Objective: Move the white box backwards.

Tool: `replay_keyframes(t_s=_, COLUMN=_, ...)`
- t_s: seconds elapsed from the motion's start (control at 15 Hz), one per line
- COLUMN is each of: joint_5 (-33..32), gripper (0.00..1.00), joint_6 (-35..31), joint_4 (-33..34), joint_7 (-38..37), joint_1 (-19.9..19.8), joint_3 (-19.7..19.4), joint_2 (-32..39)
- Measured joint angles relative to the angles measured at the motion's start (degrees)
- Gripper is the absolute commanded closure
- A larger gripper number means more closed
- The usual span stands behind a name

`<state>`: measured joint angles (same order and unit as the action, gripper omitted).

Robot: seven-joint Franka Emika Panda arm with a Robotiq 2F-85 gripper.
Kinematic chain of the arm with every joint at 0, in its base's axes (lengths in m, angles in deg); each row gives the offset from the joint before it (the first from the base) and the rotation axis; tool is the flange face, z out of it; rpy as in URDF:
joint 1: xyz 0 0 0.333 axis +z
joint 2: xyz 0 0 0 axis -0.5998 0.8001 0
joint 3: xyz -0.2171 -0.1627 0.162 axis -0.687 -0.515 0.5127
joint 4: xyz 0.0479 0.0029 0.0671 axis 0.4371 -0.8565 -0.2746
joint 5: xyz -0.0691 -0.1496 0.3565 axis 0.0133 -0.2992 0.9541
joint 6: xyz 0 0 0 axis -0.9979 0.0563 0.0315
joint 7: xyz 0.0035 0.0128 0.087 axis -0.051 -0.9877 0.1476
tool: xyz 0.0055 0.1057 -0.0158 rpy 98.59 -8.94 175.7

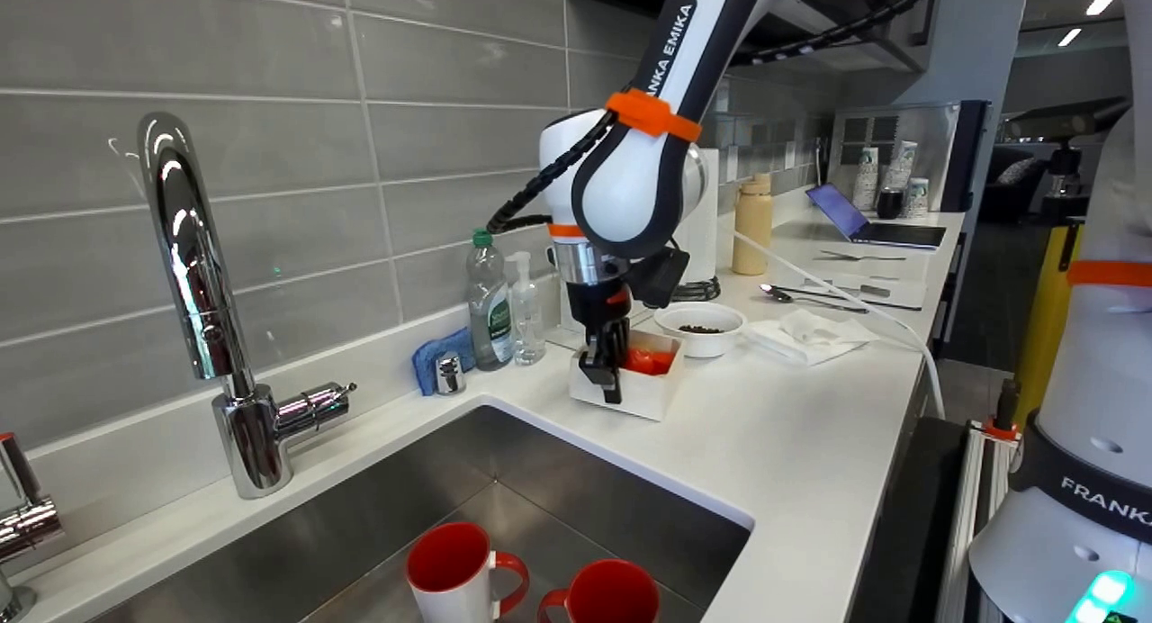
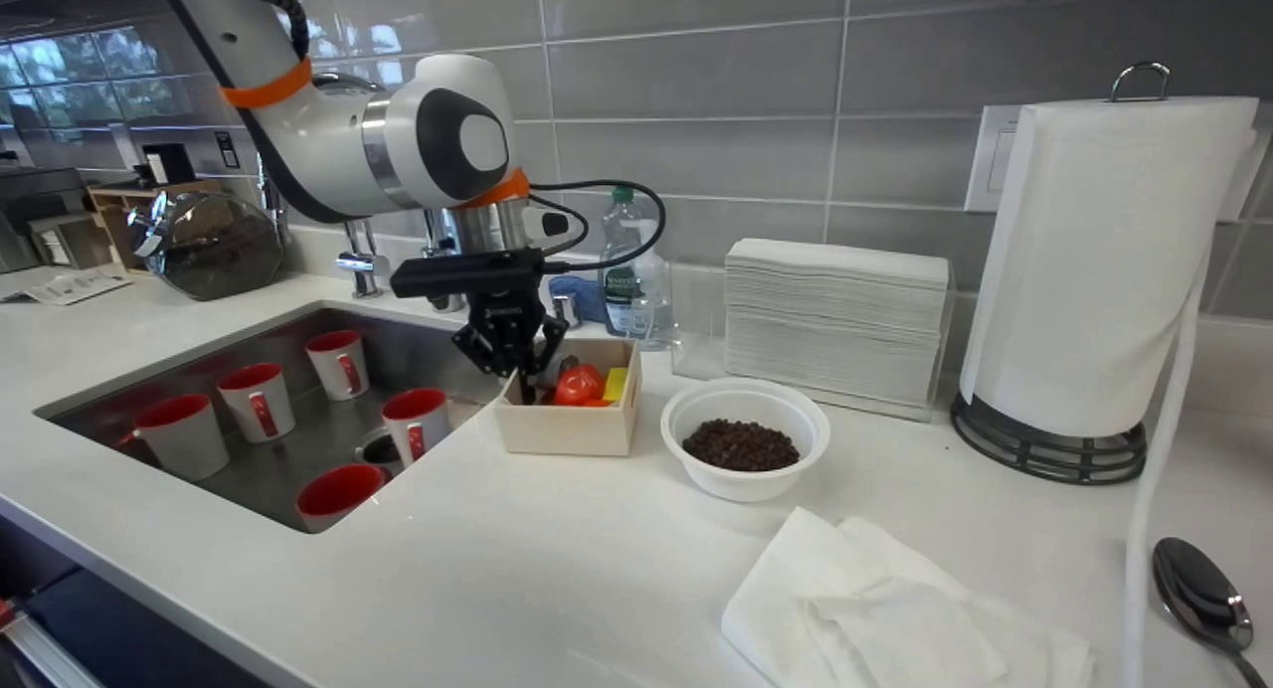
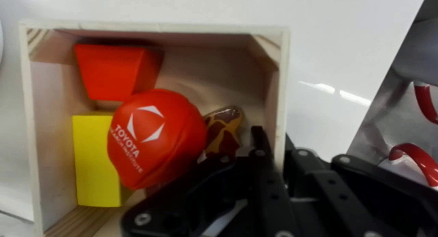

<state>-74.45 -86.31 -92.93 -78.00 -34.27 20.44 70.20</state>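
1. White rectangular wooden box (image 2: pixel 567 431) sits on the white counter (image 2: pixel 557 569) by the steel sink (image 1: pixel 621 506).
2. Our black gripper (image 3: pixel 276 141) pinches its sink-side wall.
3. We judge it light, stiff, best held there.

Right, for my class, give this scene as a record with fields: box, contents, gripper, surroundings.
Object: white box, open-topped
Place: on the counter, between sink and white bowl
Contents: red rounded item printed TOYOTA, yellow block, red block, brown-patterned item partly hidden
Grip: gripper pinches the sink-side wall, one finger inside, one outside
Bowl: small dark pieces
Sink: red-and-white mugs
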Motion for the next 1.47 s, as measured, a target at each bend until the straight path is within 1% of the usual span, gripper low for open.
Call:
replay_keyframes(t_s=0.27, joint_5=0.0, gripper=1.00, joint_6=0.0, joint_4=3.3, joint_7=0.0, joint_1=0.7, joint_3=0.1, joint_2=2.7)
replay_keyframes(t_s=0.33, joint_5=0.0, gripper=0.75, joint_6=0.0, joint_4=4.0, joint_7=0.0, joint_1=0.8, joint_3=0.1, joint_2=3.4)
replay_keyframes(t_s=0.4, joint_5=0.0, gripper=0.73, joint_6=0.0, joint_4=4.5, joint_7=0.0, joint_1=0.8, joint_3=0.1, joint_2=4.0)
replay_keyframes(t_s=0.53, joint_5=0.0, gripper=0.59, joint_6=0.0, joint_4=5.6, joint_7=0.0, joint_1=0.8, joint_3=0.1, joint_2=5.0)
replay_keyframes(t_s=0.87, joint_5=0.3, gripper=0.15, joint_6=0.1, joint_4=7.1, joint_7=-0.1, joint_1=0.9, joint_3=0.1, joint_2=5.1)
replay_keyframes(t_s=1.0, joint_5=0.3, gripper=0.00, joint_6=0.7, joint_4=7.2, joint_7=-0.6, joint_1=1.2, joint_3=0.1, joint_2=4.1)
replay_keyframes(t_s=1.47, joint_5=0.2, gripper=0.00, joint_6=10.6, joint_4=7.2, joint_7=-2.8, joint_1=3.0, joint_3=1.5, joint_2=-4.8)
